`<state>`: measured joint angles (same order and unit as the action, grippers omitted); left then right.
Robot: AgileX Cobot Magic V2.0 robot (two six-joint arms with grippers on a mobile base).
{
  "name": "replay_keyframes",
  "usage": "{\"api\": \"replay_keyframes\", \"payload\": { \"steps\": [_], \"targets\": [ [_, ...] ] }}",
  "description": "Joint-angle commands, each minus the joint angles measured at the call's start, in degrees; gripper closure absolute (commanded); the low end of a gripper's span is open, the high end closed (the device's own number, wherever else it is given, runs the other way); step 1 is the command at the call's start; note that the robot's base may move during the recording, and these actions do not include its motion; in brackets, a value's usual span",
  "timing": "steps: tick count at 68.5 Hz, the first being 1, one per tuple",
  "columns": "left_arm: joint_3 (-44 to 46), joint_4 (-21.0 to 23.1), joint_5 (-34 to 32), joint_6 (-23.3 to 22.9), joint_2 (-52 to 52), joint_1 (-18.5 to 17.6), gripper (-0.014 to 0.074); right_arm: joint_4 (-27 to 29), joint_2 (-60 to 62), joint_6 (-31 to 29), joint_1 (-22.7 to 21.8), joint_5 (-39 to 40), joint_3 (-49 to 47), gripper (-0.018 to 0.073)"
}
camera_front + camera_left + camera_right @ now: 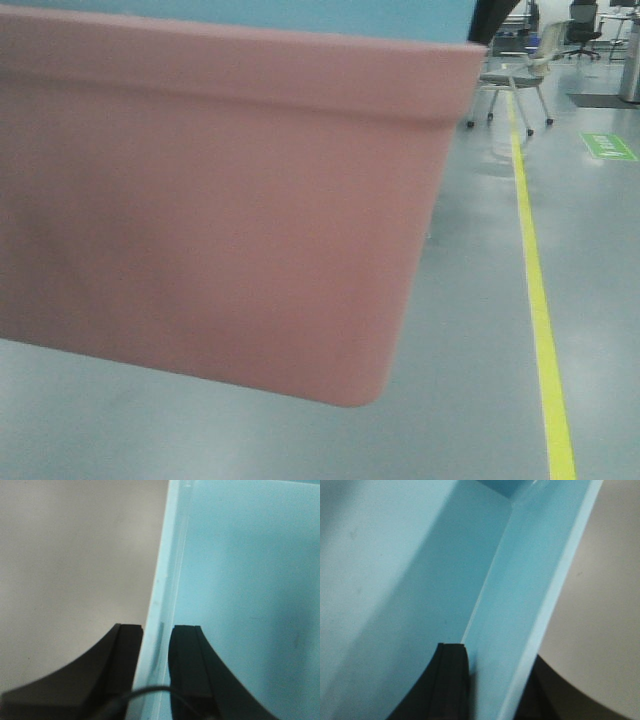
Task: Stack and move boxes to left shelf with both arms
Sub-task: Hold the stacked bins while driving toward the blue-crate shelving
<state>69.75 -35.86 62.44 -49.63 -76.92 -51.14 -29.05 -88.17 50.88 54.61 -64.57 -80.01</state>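
While the left tool [157,670] and the right tool [492,680] each pinch a thin wall of the light blue rectangular plastic tub [250,580], that tub sits inside the round-cornered salmon pink plastic tub [220,220], tilted above the grey floor [480,300].

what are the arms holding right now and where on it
The light blue tub, by its side walls: the left gripper and right gripper each pinch a wall, one finger inside, one outside.
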Motion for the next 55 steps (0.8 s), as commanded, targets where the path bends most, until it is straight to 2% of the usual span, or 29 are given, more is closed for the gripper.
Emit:
{"api": "replay_keyframes", "payload": {
  "steps": [1, 55],
  "targets": [
    [2.5, 5.5, -15.9, 1.6, 1.7, -3.1, 0.0608, -1.4, 1.8, 1.1, 1.3, 17.4, -2.8, 0.0503],
    [2.5, 5.4, -16.0, 1.6, 1.6, -3.1, 0.0608, -1.4, 1.7, 1.1, 1.1, 17.2, -2.8, 0.0503]
  ]
}}
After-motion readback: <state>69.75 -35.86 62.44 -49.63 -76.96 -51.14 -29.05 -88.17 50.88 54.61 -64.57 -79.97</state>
